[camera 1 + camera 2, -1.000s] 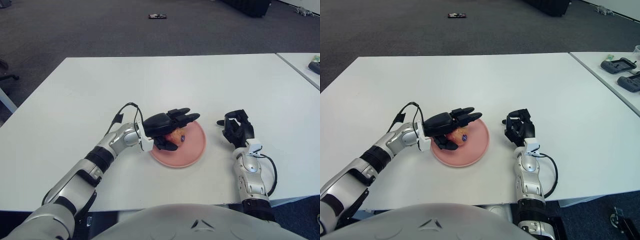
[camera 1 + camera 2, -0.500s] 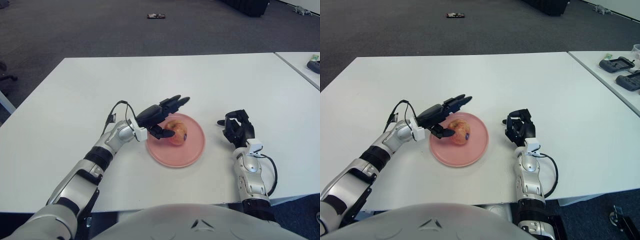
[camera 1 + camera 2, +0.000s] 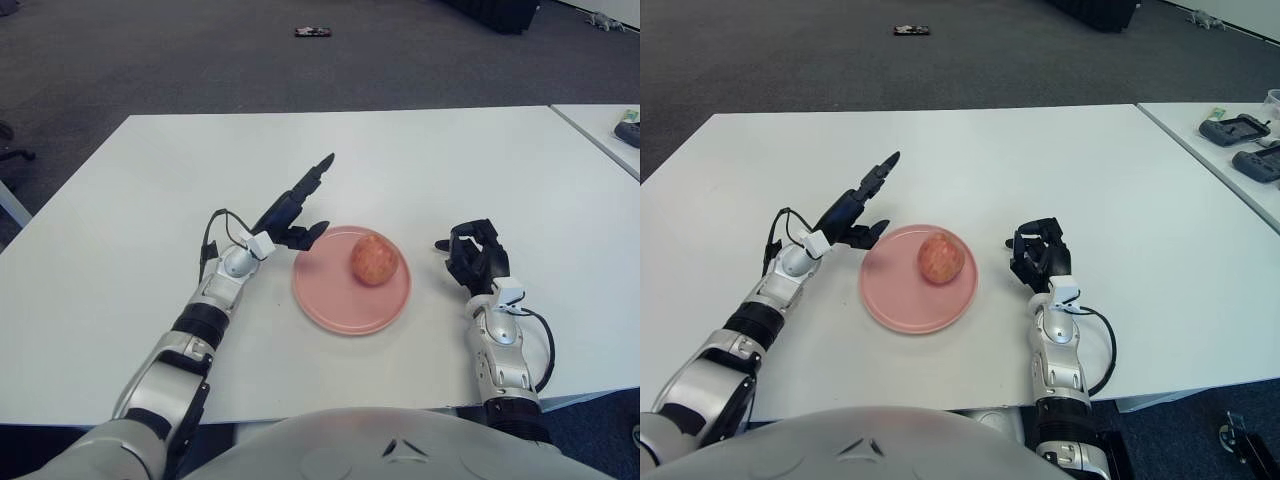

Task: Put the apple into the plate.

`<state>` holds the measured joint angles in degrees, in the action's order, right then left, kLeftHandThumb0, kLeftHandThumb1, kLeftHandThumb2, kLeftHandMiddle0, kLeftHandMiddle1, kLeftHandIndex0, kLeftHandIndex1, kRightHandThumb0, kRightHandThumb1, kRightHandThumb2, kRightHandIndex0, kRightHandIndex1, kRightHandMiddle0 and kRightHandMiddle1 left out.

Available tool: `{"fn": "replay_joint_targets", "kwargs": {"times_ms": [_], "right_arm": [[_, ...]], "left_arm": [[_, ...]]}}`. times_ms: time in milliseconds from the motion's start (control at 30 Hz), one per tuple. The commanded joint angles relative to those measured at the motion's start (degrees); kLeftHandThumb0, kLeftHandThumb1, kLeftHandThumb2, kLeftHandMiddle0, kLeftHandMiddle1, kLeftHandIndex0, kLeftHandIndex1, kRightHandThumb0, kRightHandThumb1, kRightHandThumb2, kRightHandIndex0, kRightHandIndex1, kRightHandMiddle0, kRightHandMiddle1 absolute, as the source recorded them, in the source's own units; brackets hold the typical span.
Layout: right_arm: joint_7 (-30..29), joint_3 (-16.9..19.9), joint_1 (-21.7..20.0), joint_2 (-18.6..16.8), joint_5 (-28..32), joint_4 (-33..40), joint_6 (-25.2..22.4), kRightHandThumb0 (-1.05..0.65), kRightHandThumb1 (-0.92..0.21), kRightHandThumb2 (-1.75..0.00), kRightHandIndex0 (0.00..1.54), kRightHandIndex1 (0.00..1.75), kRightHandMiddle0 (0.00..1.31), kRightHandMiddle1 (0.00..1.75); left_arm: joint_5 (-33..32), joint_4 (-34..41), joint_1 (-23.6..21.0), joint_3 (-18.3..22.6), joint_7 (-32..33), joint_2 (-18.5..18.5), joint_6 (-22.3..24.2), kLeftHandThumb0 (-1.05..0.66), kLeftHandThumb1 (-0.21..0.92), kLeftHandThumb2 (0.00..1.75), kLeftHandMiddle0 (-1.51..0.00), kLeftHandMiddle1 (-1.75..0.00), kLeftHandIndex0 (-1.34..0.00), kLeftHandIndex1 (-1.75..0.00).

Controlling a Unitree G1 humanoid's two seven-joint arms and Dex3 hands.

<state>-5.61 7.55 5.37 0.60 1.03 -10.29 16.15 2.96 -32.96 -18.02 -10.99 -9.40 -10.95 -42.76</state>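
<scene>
Left hand [image 3: 292, 212]: black, hard-shelled, jointed fingers spread and extended, tips angled up and away from the robot toward the far side of the table, thumb low and pointing toward the plate's near-left rim; holds nothing. It shows just left of the plate [image 3: 330, 300], apart from the apple. A thin black cable loops off the silver wrist segment behind it. Apple [image 3: 374, 258]: rounded, red-pink skin with yellowish mottling, smooth; sits inside the plate, in its far-right part, clear of the rim. Nearly spherical, so no clear long axis; stem direction cannot be told. Plate: round, shallow, matte salmon-pink with a slightly raised rim, flat on the table [image 3: 150, 200]. Table: white, smooth, matte, rectangular. Nothing lies between the left hand and the apple but bare plate surface. Right hand [image 3: 474, 257]: black, fingers curled inward, empty, showing right of the plate and well apart from it; a black cable hangs off its silver forearm. Second white table [image 3: 1240, 170] stands to the right, separated by a narrow gap, with dark handheld devices [image 3: 1248, 145] on it. Floor: dark grey carpet, a small dark object [image 3: 314, 32] lying on it far off.
</scene>
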Motion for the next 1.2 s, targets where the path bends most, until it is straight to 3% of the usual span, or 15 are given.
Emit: {"fn": "replay_joint_targets", "kwargs": {"times_ms": [0, 333, 400, 467, 633, 800, 900, 967, 1033, 1167], "right_arm": [[0.2, 0.3, -0.9, 0.2, 0.3, -0.2, -0.5, -0.36, -0.79, -0.71, 0.5, 1.24, 0.27, 1.75], [0.5, 0.2, -1.1, 0.2, 0.4, -0.6, 0.1, -0.36, -0.77, -0.73, 0.49, 1.25, 0.28, 1.75], [0.4, 0.2, -1.0, 0.1, 0.4, -0.4, 0.0, -0.36, -0.77, -0.74, 0.49, 1.25, 0.28, 1.75], [0.3, 0.1, -1.0, 0.1, 0.3, -0.3, -0.1, -0.36, -0.77, -0.74, 0.49, 1.25, 0.28, 1.75], [0.2, 0.0, -1.0, 0.0, 0.1, -0.2, -0.2, -0.36, -0.77, -0.74, 0.5, 1.25, 0.28, 1.75], [0.3, -0.1, -1.2, 0.1, 0.2, -0.5, -0.1, -0.36, -0.77, -0.74, 0.5, 1.24, 0.28, 1.75], [0.8, 0.0, -1.3, 0.1, 0.6, -0.8, 0.2, -0.36, -0.77, -0.74, 0.5, 1.24, 0.28, 1.75], [0.9, 0.0, -1.4, 0.1, 0.7, -0.9, 0.3, -0.36, -0.77, -0.74, 0.5, 1.24, 0.28, 1.75], [1.1, 0.0, -1.5, 0.1, 0.8, -1.1, 0.4, -0.36, -0.77, -0.74, 0.49, 1.24, 0.28, 1.75], [1.3, 0.1, -1.7, 0.2, 0.8, -1.4, 0.6, -0.36, -0.78, -0.72, 0.49, 1.23, 0.27, 1.75]], "left_arm": [[-5.6, 3.4, 2.2, 3.9, 1.0, 2.7, 2.6, -1.05, 0.92, 0.82, 0.0, 0.0, 0.0, 0.0], [-24.1, 5.8, 7.5, 13.3, -3.5, 9.3, 10.9, -0.96, 0.92, 0.97, -0.02, -0.01, -0.03, -0.02], [-26.1, 6.3, 7.8, 15.3, -2.0, 11.0, 13.0, -0.92, 0.92, 0.98, -0.05, -0.04, -0.01, -0.15], [-27.6, 6.2, 7.9, 17.4, -0.1, 12.4, 14.6, -0.86, 0.92, 0.99, -0.06, -0.18, -0.01, -0.38], [-28.7, 5.5, 7.4, 21.8, 4.3, 15.1, 16.6, -0.69, 0.92, 0.95, -0.02, -0.75, 0.0, -0.91], [-28.2, 3.2, 7.0, 25.2, 7.6, 16.8, 16.6, -0.59, 0.91, 0.94, -0.06, -1.02, 0.0, -1.2], [-26.9, 0.9, 6.9, 27.2, 11.4, 17.5, 15.7, -0.5, 0.82, 1.09, -0.16, -1.23, -0.03, -1.43], [-25.8, -0.1, 6.8, 27.9, 12.5, 17.6, 15.1, -0.41, 0.88, 0.76, -0.25, -1.37, -0.13, -1.62], [-24.8, -1.5, 6.7, 28.4, 13.5, 17.4, 14.4, -0.38, 0.9, 0.65, -0.28, -1.45, -0.16, -1.68], [-23.1, -4.7, 6.4, 29.5, 14.5, 16.7, 13.0, -0.38, 0.75, 0.78, -0.33, -1.68, -0.28, -1.73]]}}
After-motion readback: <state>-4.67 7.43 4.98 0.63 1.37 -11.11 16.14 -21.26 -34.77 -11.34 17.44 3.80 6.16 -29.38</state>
